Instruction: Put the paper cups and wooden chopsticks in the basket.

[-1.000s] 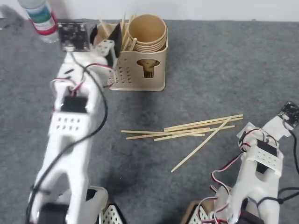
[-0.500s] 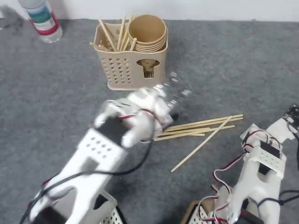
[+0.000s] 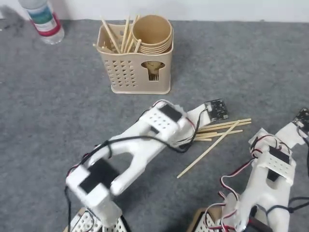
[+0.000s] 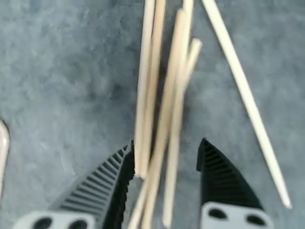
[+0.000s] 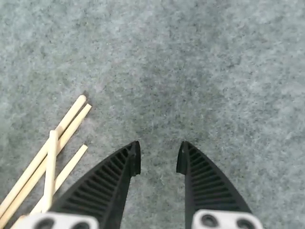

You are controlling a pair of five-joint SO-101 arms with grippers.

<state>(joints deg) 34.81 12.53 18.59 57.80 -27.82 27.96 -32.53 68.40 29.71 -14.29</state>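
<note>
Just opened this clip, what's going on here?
The left claw is open and straddles a bundle of loose chopsticks lying on the table, not yet closed on them. The right claw is open above the table near their ends, holding nothing. The basket at the back already holds a stack of paper cups and some standing chopsticks.

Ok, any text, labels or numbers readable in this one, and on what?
No text is readable.
The bottle label has print, too blurred to read.
The camera board above the chopsticks: no legible marking.
The basket and paper cups: no print visible.
</note>
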